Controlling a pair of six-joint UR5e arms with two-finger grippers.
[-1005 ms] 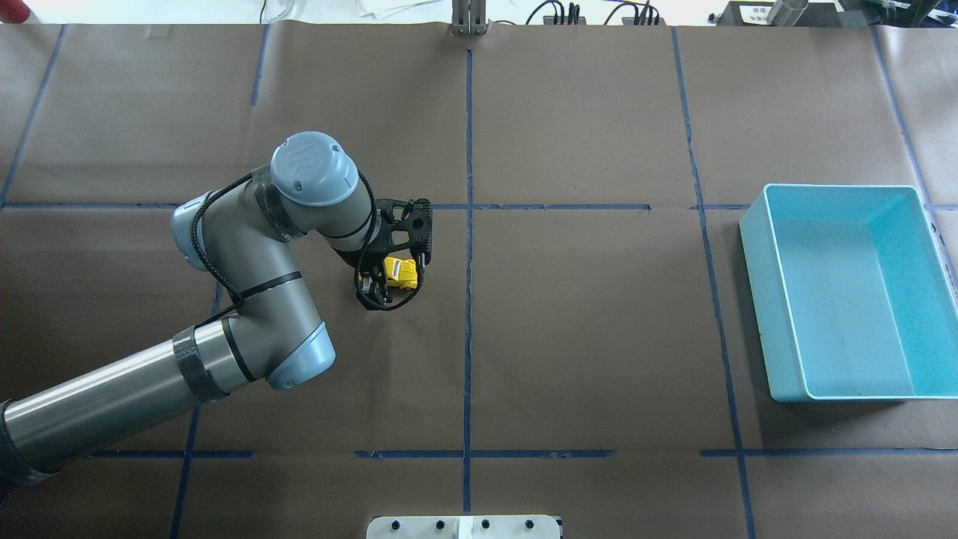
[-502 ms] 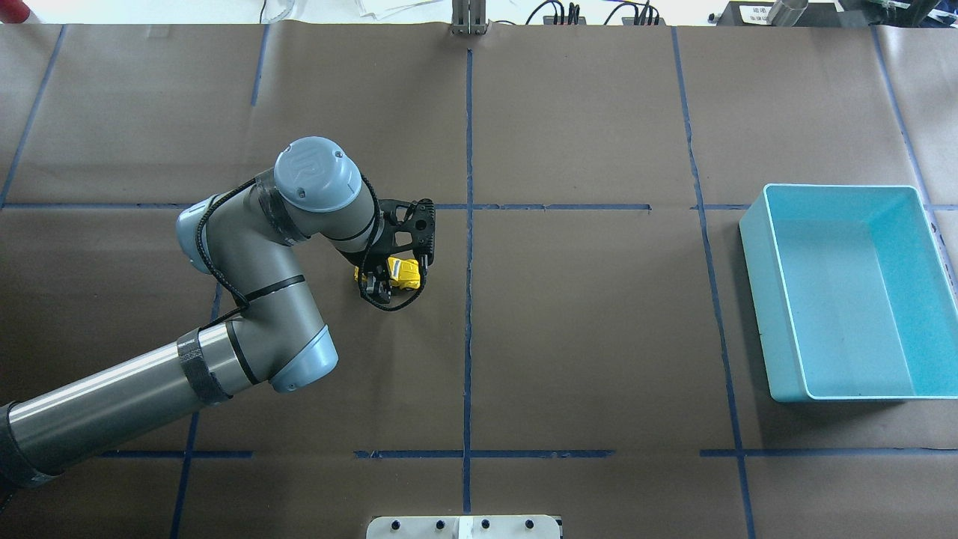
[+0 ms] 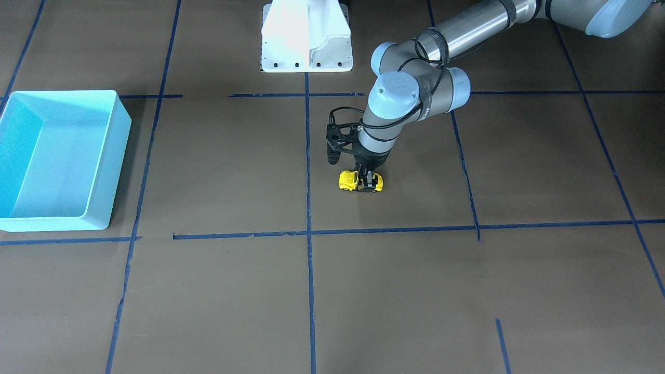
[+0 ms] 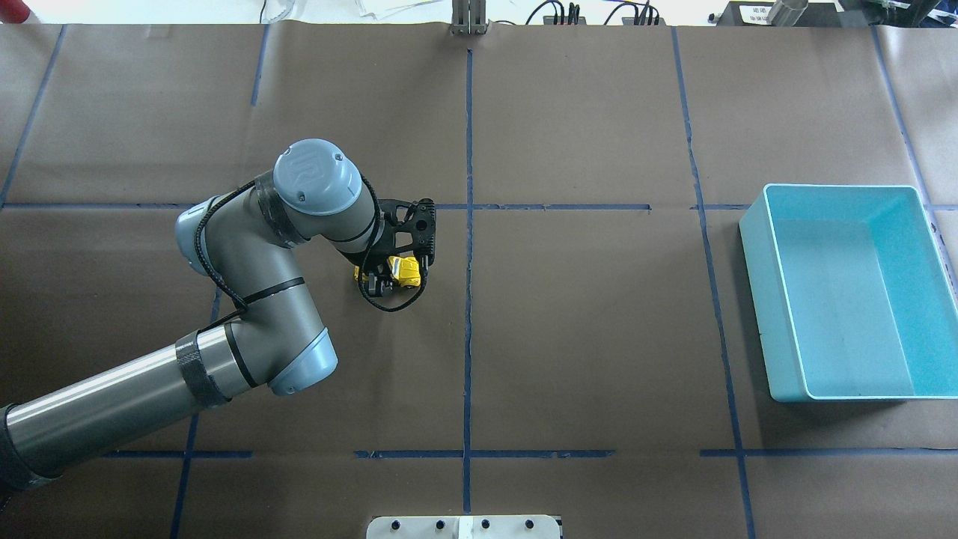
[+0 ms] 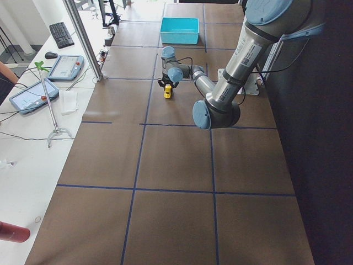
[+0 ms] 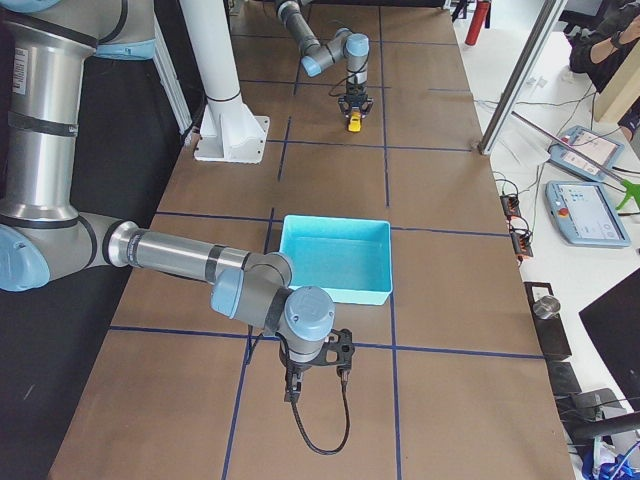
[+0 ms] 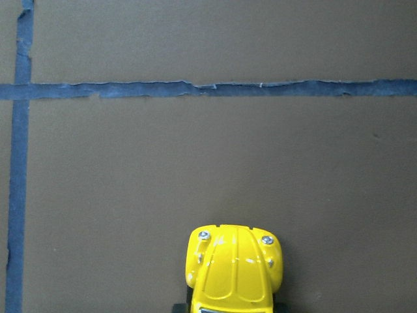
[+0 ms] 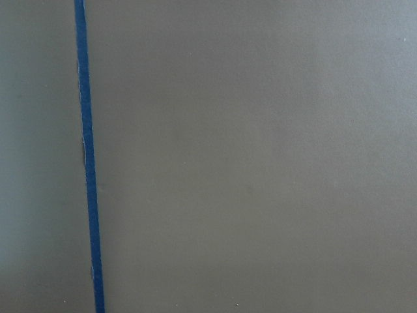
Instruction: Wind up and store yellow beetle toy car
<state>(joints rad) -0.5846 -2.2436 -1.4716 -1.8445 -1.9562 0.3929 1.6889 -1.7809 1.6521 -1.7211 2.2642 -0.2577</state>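
The yellow beetle toy car [image 4: 405, 271] stands on its wheels on the brown table, left of the centre line. My left gripper [image 4: 383, 278] points straight down and its fingers are shut on the car's body. The front-facing view shows the fingers across the car [image 3: 348, 181]. The left wrist view shows only the car's rounded yellow hood [image 7: 234, 267] at the bottom edge. The car also shows in the left side view [image 5: 167, 91] and the right side view [image 6: 354, 124]. My right gripper [image 6: 300, 385] hangs over bare table near the bin; I cannot tell whether it is open or shut.
A teal open bin [image 4: 756, 299] stands at the table's right side, with nothing in it; it also shows in the front-facing view [image 3: 117, 156]. Blue tape lines divide the brown table cover. A white mount base [image 3: 306, 39] stands at the robot's edge.
The left arm and gripper shifted slightly, mostly before half a second ago; more of the car's yellow now shows beside the fingers. The car stays on the table in the same spot.
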